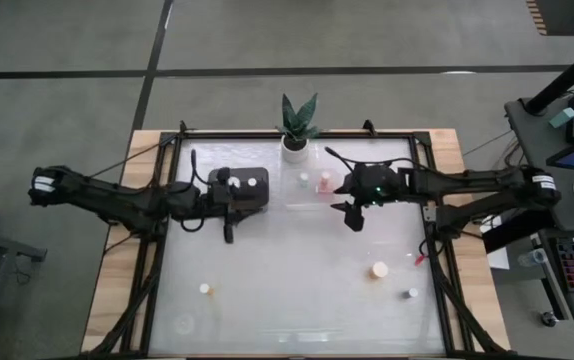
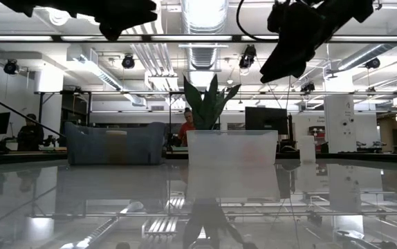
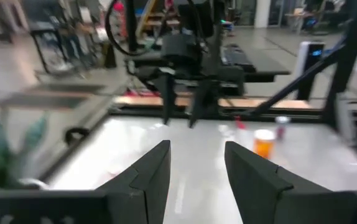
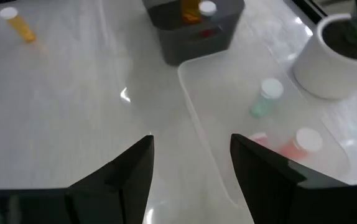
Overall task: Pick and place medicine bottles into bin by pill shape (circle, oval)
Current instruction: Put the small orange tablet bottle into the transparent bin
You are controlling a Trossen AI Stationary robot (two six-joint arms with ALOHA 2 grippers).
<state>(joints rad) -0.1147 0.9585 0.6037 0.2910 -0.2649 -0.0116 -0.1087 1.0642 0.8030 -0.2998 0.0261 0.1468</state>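
Note:
Both grippers are open, empty and above the table. My left gripper (image 1: 229, 232) (image 3: 197, 168) is just in front of a dark bin (image 1: 239, 185) that holds two white-capped bottles (image 1: 250, 185). My right gripper (image 1: 355, 218) (image 4: 191, 165) is at the near right corner of a clear bin (image 1: 312, 186) (image 4: 228, 93), which holds a pale green bottle (image 4: 265, 99) and a pink bottle (image 4: 300, 143), both standing upright. Loose bottles stand on the table: a small amber one (image 1: 205, 288) (image 4: 17, 23), an orange one (image 1: 379, 270) (image 3: 264, 142) and a purple one (image 1: 413, 293).
A potted plant (image 1: 297, 125) in a white pot (image 4: 340, 56) stands at the far edge behind the clear bin. A small red thing (image 1: 420, 257) lies near the right rail. A black frame (image 1: 167, 250) borders the table. People show in the room beyond the table in the low view.

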